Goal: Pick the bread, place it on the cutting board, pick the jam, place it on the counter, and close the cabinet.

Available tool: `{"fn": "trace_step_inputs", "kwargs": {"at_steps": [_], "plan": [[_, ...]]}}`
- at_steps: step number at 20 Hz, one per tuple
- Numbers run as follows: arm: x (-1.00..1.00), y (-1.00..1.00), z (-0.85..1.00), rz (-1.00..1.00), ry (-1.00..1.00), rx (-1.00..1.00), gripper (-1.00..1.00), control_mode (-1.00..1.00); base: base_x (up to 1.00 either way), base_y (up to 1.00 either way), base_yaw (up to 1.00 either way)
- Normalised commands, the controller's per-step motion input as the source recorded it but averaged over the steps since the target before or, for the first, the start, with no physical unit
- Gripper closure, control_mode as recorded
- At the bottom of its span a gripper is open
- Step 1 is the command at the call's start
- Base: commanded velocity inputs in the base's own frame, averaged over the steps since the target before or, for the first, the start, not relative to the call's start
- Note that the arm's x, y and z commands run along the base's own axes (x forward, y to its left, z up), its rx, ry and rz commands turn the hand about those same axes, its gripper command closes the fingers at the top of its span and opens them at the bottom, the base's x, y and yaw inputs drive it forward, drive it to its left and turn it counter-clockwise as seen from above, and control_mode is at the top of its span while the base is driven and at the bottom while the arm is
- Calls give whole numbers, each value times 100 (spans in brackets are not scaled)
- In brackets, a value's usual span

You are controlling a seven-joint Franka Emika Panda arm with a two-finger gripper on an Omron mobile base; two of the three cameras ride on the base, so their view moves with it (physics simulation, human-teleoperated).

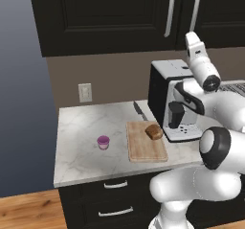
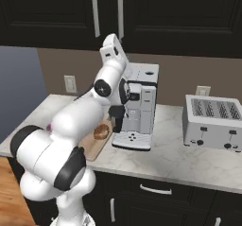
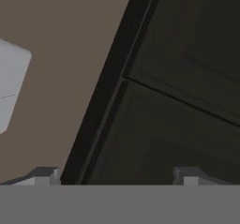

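Facing the large black-brown panelled wall cabinet (image 3: pixel 178 101), hand (image 3: pixel 115 177) with jaws spread wide, gripping nothing. Small brown loaf of bread (image 1: pixel 154 131) lies on the light-tan wooden cutting board (image 1: pixel 143 151); squat purple jam jar (image 1: pixel 103 142) stands left of it on the white marble surface (image 1: pixel 76 151). Doors appear shut. Judgement: door is stiff, heavy; push on flat panel near the silver bar handle (image 1: pixel 170 12).

Brown bread (image 1: pixel 154 131) on a light-tan grained cutting board (image 1: pixel 146 149); purple-pink jam (image 1: pixel 103 142) on the white-grey veined tabletop (image 1: pixel 81 146); black-brown cabinet (image 1: pixel 105 17).
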Motion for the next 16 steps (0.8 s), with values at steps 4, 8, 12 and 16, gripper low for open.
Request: {"fn": "trace_step_inputs", "kwargs": {"at_steps": [4,8,12,16], "plan": [[38,0,8,0,2,0,-100,-100,0,0,0],[41,0,4,0,1,0,-100,-100,0,0,0],[42,0,5,0,0,0,-100,-100,0,0,0],[29,0,3,0,0,0,-100,-100,0,0,0]]}}
